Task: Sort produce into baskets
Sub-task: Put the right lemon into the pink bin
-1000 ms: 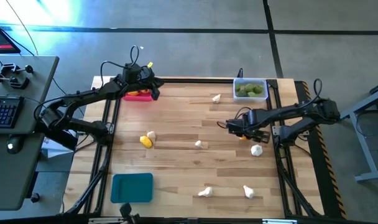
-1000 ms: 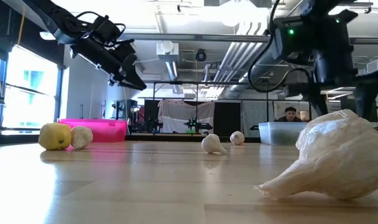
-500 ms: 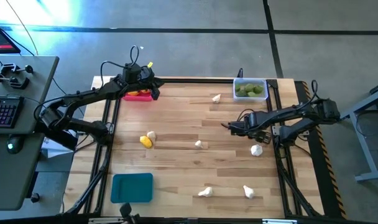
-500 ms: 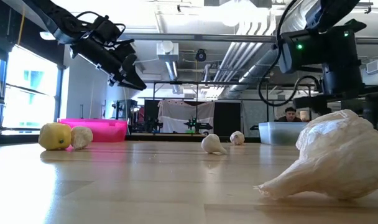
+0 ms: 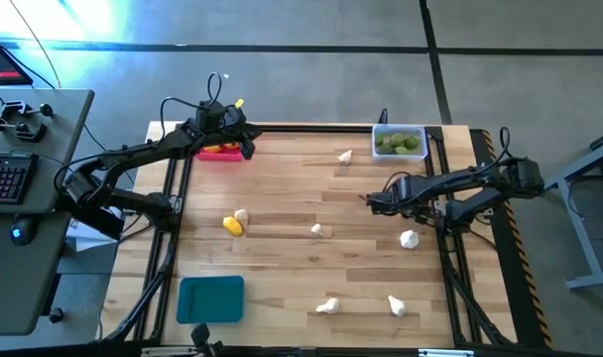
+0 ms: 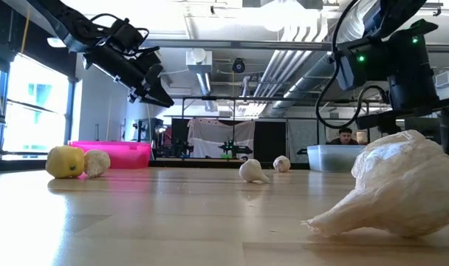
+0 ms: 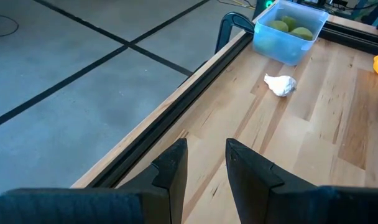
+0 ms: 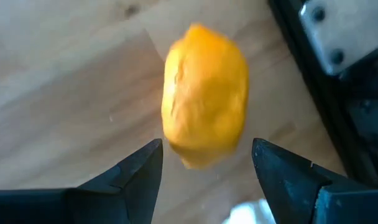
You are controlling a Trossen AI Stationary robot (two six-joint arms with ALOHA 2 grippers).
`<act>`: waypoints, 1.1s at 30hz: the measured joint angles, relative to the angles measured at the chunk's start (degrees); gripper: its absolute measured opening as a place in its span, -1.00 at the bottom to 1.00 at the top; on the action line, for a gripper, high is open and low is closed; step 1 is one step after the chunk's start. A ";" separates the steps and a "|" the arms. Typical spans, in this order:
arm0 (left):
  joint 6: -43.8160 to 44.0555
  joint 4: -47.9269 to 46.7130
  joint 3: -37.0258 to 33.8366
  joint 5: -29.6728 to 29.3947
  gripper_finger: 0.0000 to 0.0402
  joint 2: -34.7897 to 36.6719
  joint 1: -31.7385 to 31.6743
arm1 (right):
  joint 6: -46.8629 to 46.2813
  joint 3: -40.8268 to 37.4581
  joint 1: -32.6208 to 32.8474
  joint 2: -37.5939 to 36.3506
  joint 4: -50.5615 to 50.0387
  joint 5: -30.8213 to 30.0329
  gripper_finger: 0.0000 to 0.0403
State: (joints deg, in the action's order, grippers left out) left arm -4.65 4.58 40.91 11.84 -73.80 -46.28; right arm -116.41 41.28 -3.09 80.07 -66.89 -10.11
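Right fingers apart, straddling lemon (hidden in high view); left fingers near-together, empty.

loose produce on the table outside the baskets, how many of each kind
garlic: 6
lemons: 2
total: 8

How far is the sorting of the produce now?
Done: limes lie in the clear bin, some yellow pieces in the pink bin. In hand: the right gripper, open, has a lemon between its fingers, not gripped. The left gripper hovers near the pink bin. Left: six garlic bulbs, a second lemon; the teal bin looks empty.
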 joint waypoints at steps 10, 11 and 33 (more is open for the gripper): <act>0.01 -0.31 0.00 0.00 -0.53 0.00 0.00 | 2.34 -2.65 -2.39 0.13 1.14 -1.91 0.17; -0.01 -0.33 0.00 0.00 -0.53 0.00 0.00 | 3.03 -3.86 -2.65 0.13 2.85 -1.40 0.17; 5.96 4.98 0.00 16.53 -0.62 -0.02 -0.70 | 27.70 -1.13 -3.26 -0.24 14.32 -13.63 -0.25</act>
State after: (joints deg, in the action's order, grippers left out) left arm 1.31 9.55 40.91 28.36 -73.82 -46.98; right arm -88.71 40.15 -6.35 79.83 -52.56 -23.74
